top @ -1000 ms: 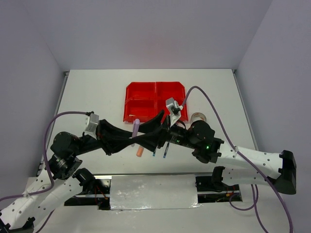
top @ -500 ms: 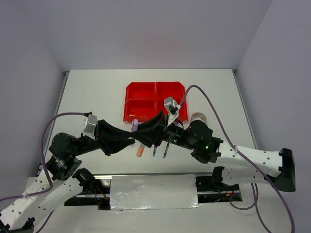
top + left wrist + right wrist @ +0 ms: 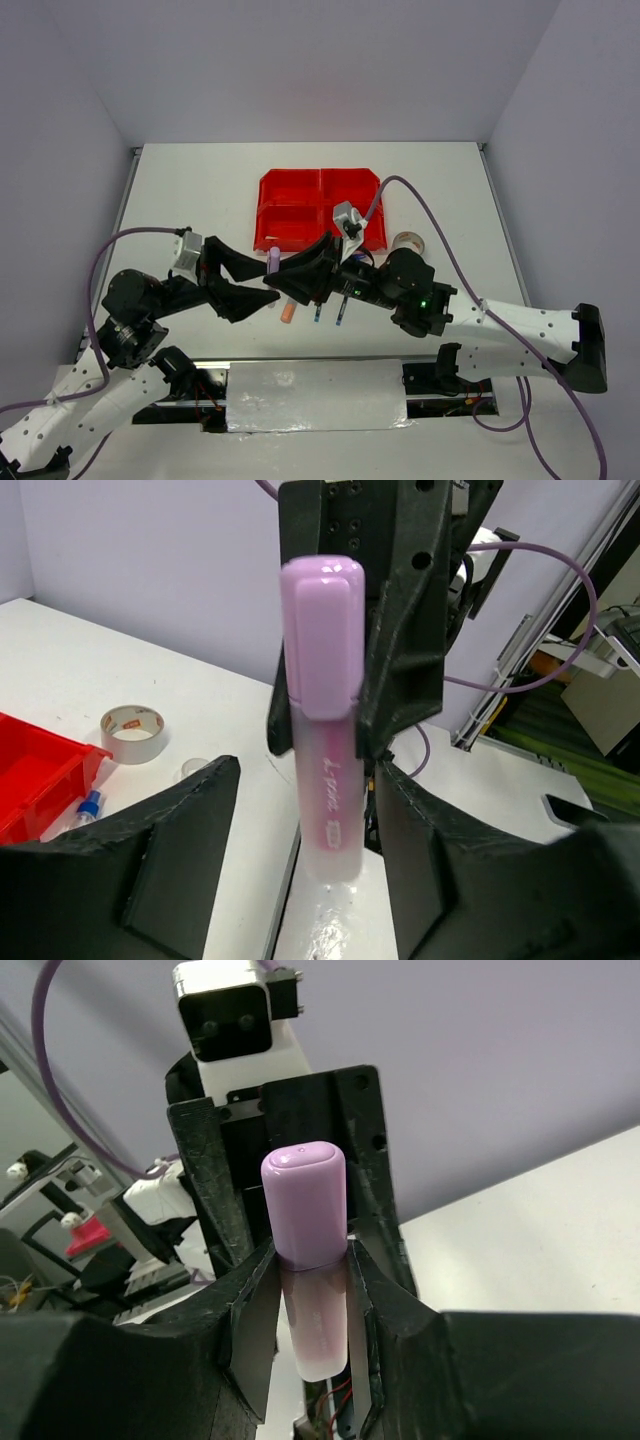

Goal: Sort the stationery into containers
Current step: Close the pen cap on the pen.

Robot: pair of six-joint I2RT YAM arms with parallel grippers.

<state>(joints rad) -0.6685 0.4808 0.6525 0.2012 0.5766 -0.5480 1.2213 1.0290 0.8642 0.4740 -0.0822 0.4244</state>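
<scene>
The right gripper is pinching the pink highlighter upright in mid-air, just on the near side of the red bins. The left gripper is flanking it with jaws spread, touching nothing. I am judging this a hand-over between the arms: next the left arm is needing to close on the highlighter again, and the right to let go.

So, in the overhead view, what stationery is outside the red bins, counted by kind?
Highlighters: 2, one pink and one orange
Pens: 2
Tape rolls: 1
Total: 5
</scene>
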